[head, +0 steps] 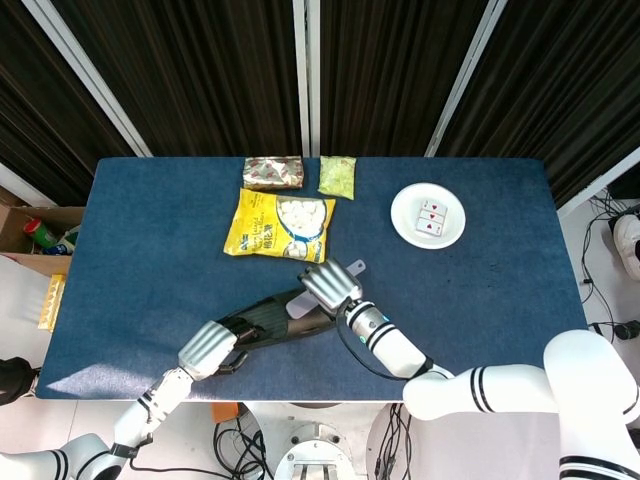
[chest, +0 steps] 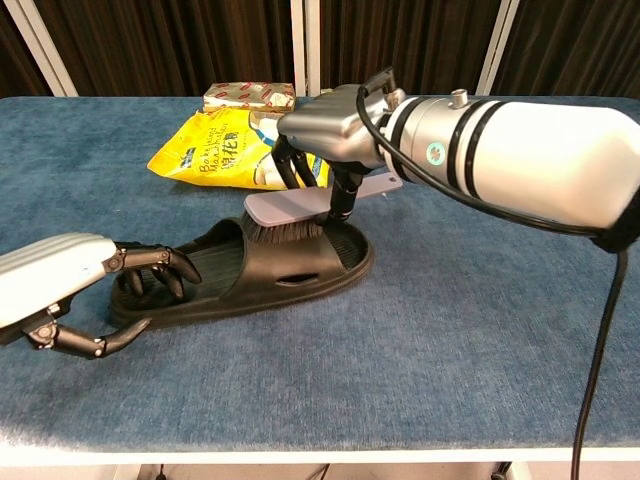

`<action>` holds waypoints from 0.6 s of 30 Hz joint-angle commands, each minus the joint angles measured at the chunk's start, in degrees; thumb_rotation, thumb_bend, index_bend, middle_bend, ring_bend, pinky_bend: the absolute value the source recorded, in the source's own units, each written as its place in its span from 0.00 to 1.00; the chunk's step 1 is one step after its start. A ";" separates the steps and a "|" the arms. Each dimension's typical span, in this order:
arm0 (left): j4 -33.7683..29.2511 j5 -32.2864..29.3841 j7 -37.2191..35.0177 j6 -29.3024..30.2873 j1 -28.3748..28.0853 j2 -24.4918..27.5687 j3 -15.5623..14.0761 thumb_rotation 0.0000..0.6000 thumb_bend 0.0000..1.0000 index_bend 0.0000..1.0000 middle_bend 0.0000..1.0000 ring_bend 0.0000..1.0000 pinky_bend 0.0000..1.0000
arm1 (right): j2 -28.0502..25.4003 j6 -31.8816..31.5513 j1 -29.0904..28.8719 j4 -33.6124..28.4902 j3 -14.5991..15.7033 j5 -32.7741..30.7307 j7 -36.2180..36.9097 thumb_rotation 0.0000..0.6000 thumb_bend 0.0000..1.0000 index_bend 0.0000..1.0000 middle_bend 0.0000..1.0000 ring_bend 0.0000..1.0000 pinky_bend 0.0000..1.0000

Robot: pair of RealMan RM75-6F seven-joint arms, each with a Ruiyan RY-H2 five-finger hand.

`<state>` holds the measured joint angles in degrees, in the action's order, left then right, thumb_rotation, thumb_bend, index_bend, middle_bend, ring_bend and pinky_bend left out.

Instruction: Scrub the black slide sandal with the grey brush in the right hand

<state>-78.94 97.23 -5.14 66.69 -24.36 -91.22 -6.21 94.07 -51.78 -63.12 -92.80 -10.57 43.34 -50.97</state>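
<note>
Sandal — a black slide — lies on its sole on the blue table, toe toward the robot's right. The left hand sits at the heel end, dark fingers curled over the heel rim and footbed, the thumb low against the outer side, so the heel is held. The right hand grips the grey brush from above, fingers wrapped round its back. The bristles press on top of the strap, and the handle end pokes out toward the right.

In the head view the right hand covers most of the brush and the sandal's toe; only the pale handle tip and a sliver of the brush head show. The right forearm fills the upper right of the chest view.

Behind the sandal lies a yellow snack bag; its printing is too slanted to read with confidence. Further back sit a brown packet, a green packet, and a white plate holding playing cards with red hearts.
</note>
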 commanded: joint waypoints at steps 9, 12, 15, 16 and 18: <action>0.17 -0.30 -0.54 -0.02 -0.45 0.11 -0.27 1.00 0.52 0.26 0.36 0.29 0.41 | 9.45 -3.42 -4.44 13.55 -3.07 4.37 2.26 1.00 0.51 0.97 0.77 0.69 0.72; 0.19 -0.39 -0.67 -0.09 -0.58 0.17 -0.35 1.00 0.52 0.26 0.36 0.29 0.41 | 9.21 -2.88 -4.22 12.84 -2.93 4.85 3.37 1.00 0.51 0.97 0.77 0.69 0.72; 0.22 -0.46 -0.71 -0.15 -0.71 0.12 -0.40 1.00 0.52 0.26 0.36 0.29 0.41 | 7.21 -0.45 -4.10 10.29 -2.21 3.93 3.77 1.00 0.51 0.98 0.77 0.69 0.72; 0.22 -0.46 -0.69 -0.12 -0.73 0.10 -0.40 1.00 0.52 0.26 0.36 0.29 0.41 | 6.27 0.56 -4.13 9.20 -1.93 3.23 3.71 1.00 0.51 0.98 0.77 0.69 0.72; 0.23 -0.48 -0.71 -0.08 -0.77 0.04 -0.44 1.00 0.52 0.26 0.36 0.29 0.41 | 3.70 2.70 -4.29 6.23 -1.11 1.13 3.23 1.00 0.51 0.98 0.77 0.69 0.72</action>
<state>-78.71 96.75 -5.84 66.61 -25.14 -91.18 -6.66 100.31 -51.38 -67.30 -83.73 -12.62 46.52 -47.48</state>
